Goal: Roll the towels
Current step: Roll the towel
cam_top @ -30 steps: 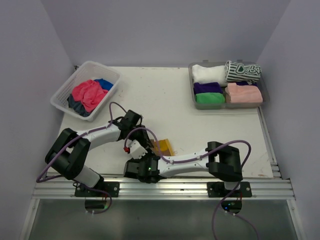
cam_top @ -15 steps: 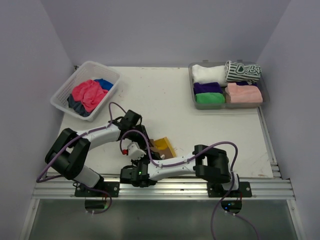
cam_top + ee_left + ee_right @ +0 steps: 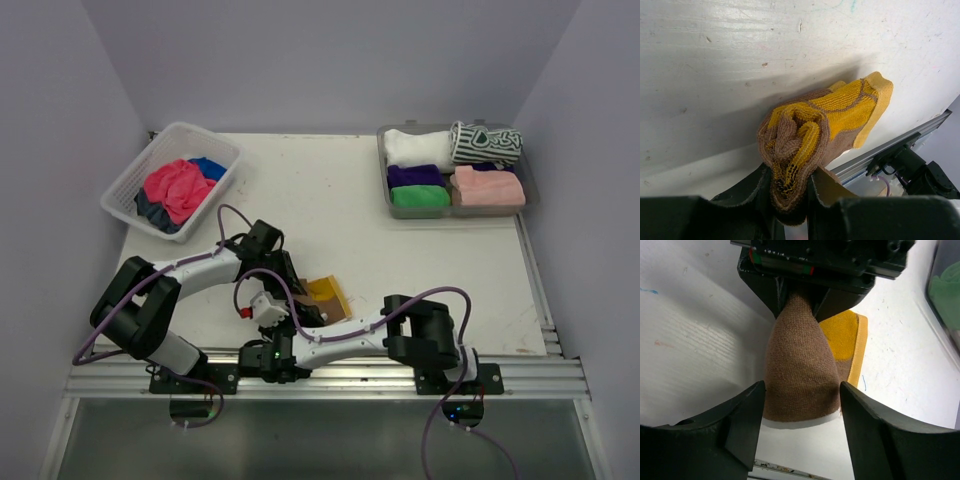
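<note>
Left fingers [image 3: 747, 192] clamp the yellow-and-brown towel [image 3: 830, 120]'s rolled end, right fingers [image 3: 740, 425] flank it, grip unclear — six rolls [image 3: 488, 187] in the tray [image 3: 455, 213], loose towels [image 3: 175, 190] in the basket [image 3: 118, 205] not yet rolled.

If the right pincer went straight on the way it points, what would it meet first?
The rolled brown-and-yellow cloth towel lying inside the right pincer; just beyond, probably the left pincer clamping its far end.
</note>
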